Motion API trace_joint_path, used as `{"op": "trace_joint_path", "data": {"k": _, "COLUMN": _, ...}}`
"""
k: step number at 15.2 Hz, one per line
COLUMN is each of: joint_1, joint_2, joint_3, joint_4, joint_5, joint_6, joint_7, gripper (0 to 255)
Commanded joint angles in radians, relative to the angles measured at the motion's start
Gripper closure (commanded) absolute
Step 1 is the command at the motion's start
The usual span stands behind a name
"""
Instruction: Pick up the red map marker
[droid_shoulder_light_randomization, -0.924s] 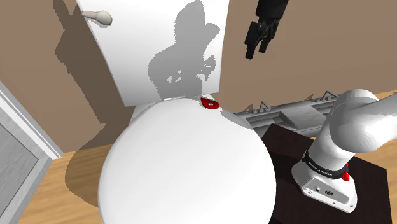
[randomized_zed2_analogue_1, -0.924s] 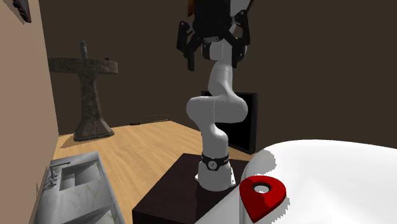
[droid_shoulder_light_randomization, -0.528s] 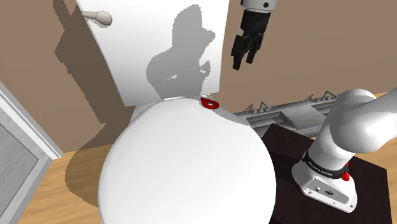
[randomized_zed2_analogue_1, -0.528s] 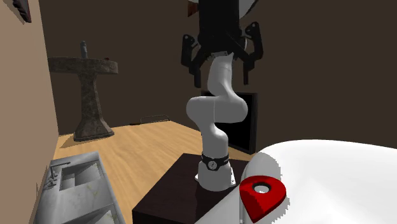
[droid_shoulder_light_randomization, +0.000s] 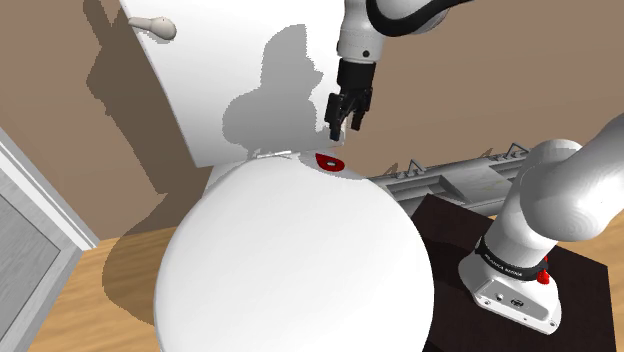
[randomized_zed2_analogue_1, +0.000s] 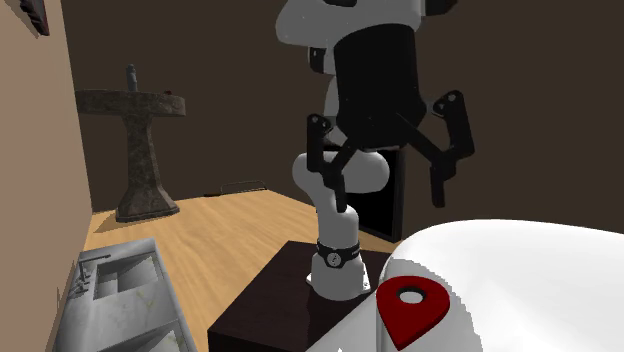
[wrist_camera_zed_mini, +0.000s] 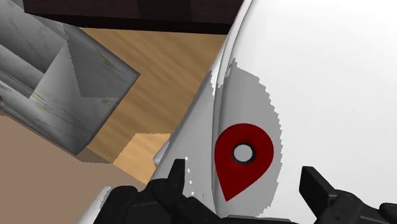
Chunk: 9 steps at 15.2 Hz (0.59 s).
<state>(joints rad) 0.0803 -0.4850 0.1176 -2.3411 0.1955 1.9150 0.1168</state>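
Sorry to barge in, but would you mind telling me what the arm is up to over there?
The white arm is going for the red map marker, which lies flat near the back edge of the white toilet lid. The black tool hovers just above the marker with its fingers spread apart and not touching it. Nothing is held yet, so the pick-up is not yet done.

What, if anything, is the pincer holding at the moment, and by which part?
Nothing is held. The pincer is open and hangs above the red marker, which lies untouched on the white toilet.
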Motion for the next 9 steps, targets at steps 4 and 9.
{"op": "trace_joint_path", "data": {"k": 4, "joint_1": 0.019, "joint_2": 0.137, "joint_3": 0.013, "joint_4": 0.019, "joint_5": 0.038, "joint_6": 0.097, "joint_7": -0.02, "gripper": 0}}
{"op": "trace_joint_path", "data": {"k": 9, "joint_1": 0.021, "joint_2": 0.156, "joint_3": 0.017, "joint_4": -0.032, "joint_5": 0.045, "joint_6": 0.167, "joint_7": -0.032, "gripper": 0}}
